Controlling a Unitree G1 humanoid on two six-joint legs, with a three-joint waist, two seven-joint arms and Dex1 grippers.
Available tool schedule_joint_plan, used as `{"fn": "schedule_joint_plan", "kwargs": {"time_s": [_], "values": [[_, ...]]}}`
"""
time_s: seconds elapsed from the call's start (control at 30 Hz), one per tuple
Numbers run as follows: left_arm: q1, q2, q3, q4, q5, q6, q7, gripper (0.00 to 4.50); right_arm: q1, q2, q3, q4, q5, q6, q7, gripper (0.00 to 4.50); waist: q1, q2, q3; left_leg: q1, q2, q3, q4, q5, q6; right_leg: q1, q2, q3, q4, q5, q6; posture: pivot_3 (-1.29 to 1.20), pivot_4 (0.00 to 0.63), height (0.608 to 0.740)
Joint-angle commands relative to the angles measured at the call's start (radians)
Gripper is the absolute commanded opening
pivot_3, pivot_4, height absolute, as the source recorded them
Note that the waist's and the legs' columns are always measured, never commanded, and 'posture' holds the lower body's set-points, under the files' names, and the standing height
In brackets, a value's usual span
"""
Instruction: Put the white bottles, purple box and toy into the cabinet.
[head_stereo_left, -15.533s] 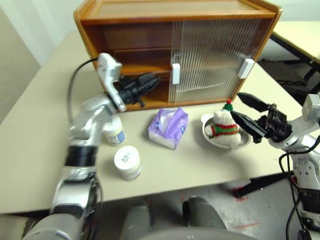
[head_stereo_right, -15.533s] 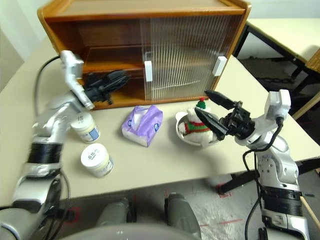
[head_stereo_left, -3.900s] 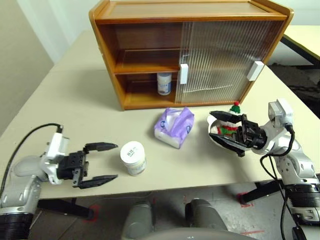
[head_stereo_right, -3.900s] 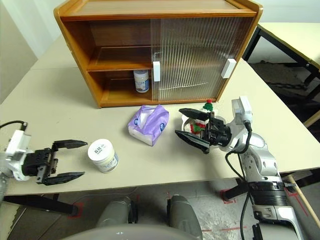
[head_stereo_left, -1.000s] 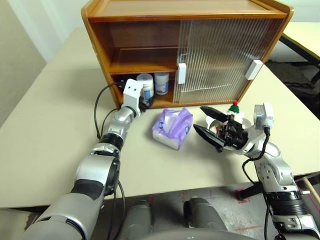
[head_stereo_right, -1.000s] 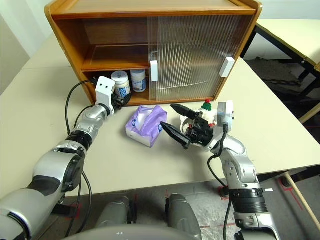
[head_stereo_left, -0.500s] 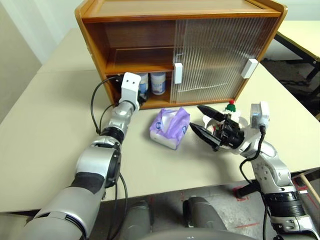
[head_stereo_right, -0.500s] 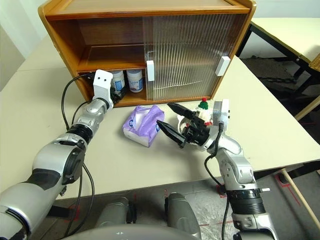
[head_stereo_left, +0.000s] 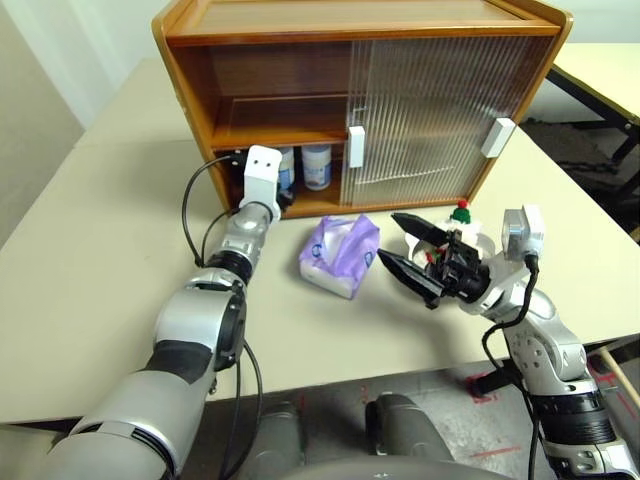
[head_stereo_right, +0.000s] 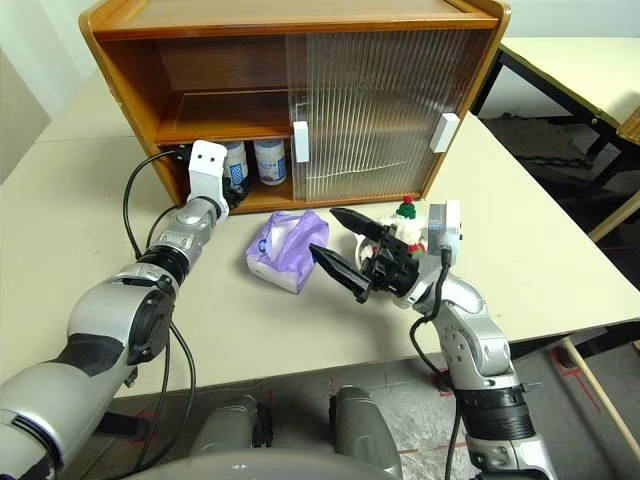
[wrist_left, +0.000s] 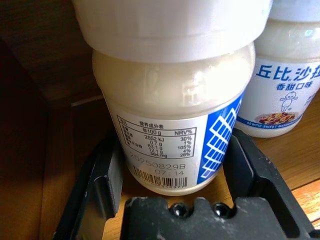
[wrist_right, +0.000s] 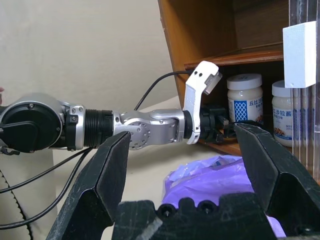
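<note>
The cabinet stands at the back of the table with its left half open. Two white bottles stand side by side on its lower shelf. My left gripper reaches into that shelf, shut on the left white bottle, one finger against each side. The other bottle stands just beside it. The purple box lies on the table in front of the cabinet. My right gripper hovers open just right of the box, pointing at it. The toy sits right behind that gripper, partly hidden.
Ribbed sliding doors with white handles cover the cabinet's right half. The left arm's cable loops over the table. Another table stands at the back right. The table's front edge runs close below the right arm.
The bottle that stood at the table's front now stands on the lower shelf in my left gripper. My right gripper has moved from the toy toward the purple box. Over the last second little moved.
</note>
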Motion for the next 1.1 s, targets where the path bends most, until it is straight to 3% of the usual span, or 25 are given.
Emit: {"fn": "schedule_joint_plan", "kwargs": {"time_s": [0.03, 0.17, 0.47, 0.77, 0.93, 1.1], "values": [[-0.001, 0.002, 0.016, 0.020, 0.006, 0.023, 0.010, 3.14, 0.011, -0.007, -0.006, -0.026, 0.012, 0.010, -0.008, 4.50, 0.000, 0.000, 0.000, 0.000, 0.000, 0.000, 0.000, 0.000, 0.000, 0.000, 0.000, 0.000, 0.000, 0.000, 0.000, -0.07, 0.000, 0.740], [0.004, -0.006, 0.031, 0.022, -0.006, 0.041, 0.003, 4.48, 0.013, -0.009, -0.009, -0.028, 0.014, 0.010, -0.011, 4.50, -0.002, 0.000, -0.001, 0.000, 0.000, 0.000, 0.000, 0.000, 0.000, 0.000, 0.000, 0.000, 0.000, 0.000, 0.000, -0.07, 0.000, 0.740], [0.020, -0.006, 0.054, 0.014, -0.009, 0.038, -0.017, 4.48, -0.008, -0.002, -0.005, -0.009, 0.008, 0.004, -0.007, 4.50, -0.005, -0.001, -0.002, 0.001, 0.000, 0.000, 0.000, 0.000, 0.000, 0.000, 0.000, 0.000, 0.001, 0.000, -0.001, -0.06, 0.000, 0.740], [0.091, -0.035, 0.089, -0.102, -0.080, -0.019, -0.161, 4.48, -0.005, 0.002, 0.006, 0.001, 0.004, 0.003, 0.003, 4.50, -0.001, -0.001, -0.003, 0.001, 0.000, 0.000, 0.000, 0.000, 0.000, 0.000, 0.000, 0.000, 0.001, 0.001, -0.001, -0.02, 0.000, 0.740], [0.223, -0.046, 0.073, -0.393, -0.130, 0.042, -0.230, 4.48, -0.024, 0.004, 0.014, 0.024, 0.005, 0.010, 0.020, 4.50, 0.002, -0.001, -0.004, 0.001, 0.000, 0.000, 0.000, 0.000, 0.000, 0.001, 0.000, 0.001, 0.002, 0.001, -0.001, 0.00, 0.000, 0.740], [0.460, -0.022, 0.040, -0.873, -0.178, 0.284, -0.265, 4.48, -0.043, 0.002, 0.008, 0.040, 0.009, 0.008, 0.031, 4.50, 0.001, 0.000, -0.005, 0.002, 0.001, 0.000, 0.000, 0.000, 0.000, 0.001, 0.000, 0.002, 0.003, 0.001, -0.001, 0.00, 0.000, 0.740]]}}
